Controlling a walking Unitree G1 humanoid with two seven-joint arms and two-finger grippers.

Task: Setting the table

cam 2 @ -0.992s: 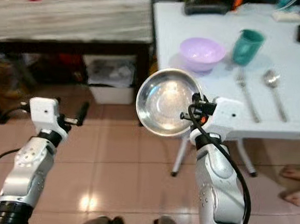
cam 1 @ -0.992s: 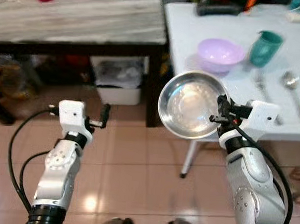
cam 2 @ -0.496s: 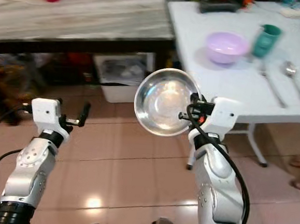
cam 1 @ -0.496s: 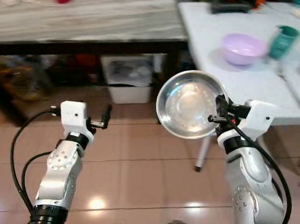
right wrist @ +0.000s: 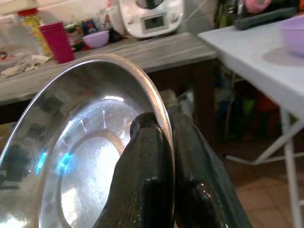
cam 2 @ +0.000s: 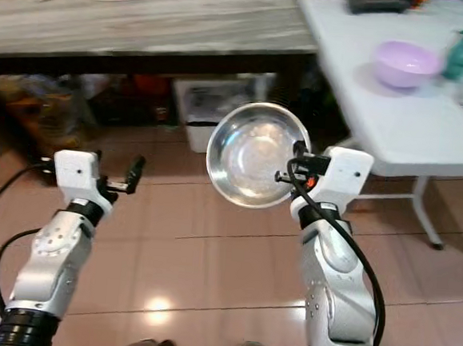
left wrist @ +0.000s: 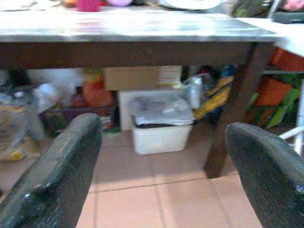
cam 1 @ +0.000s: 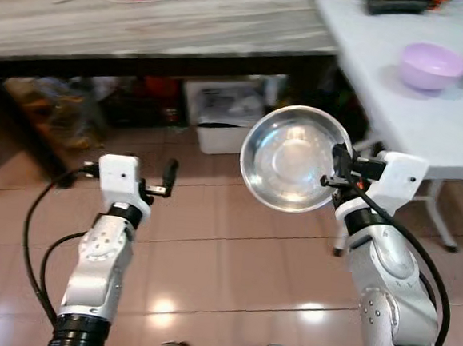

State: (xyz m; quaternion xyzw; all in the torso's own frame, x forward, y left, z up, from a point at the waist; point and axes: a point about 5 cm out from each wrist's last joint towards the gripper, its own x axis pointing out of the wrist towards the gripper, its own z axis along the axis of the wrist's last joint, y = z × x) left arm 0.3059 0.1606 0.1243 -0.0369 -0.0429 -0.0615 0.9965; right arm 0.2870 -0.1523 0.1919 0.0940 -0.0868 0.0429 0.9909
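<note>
Bowl [cam 1: 292, 158]: steel, stiff, light, likely slick, so the thin rim is the hold. Right gripper [cam 1: 334, 167] pinches that rim, bowl tilted on edge. Left gripper [cam 1: 165, 179] spread wide, empty.

Three bowls [cam 1: 295, 157] [cam 1: 429, 66], two tables [cam 1: 147, 22] [cam 1: 397, 106]

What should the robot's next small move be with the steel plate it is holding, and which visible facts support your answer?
Probably keep turning left, away from the white table and toward the marble-topped one, with the steel plate. The right gripper is pinched on the plate's rim, holding it tilted above the tiled floor, beside the table rather than over it. The white table has slid to the right in view, so the robot is already turning left.
</note>
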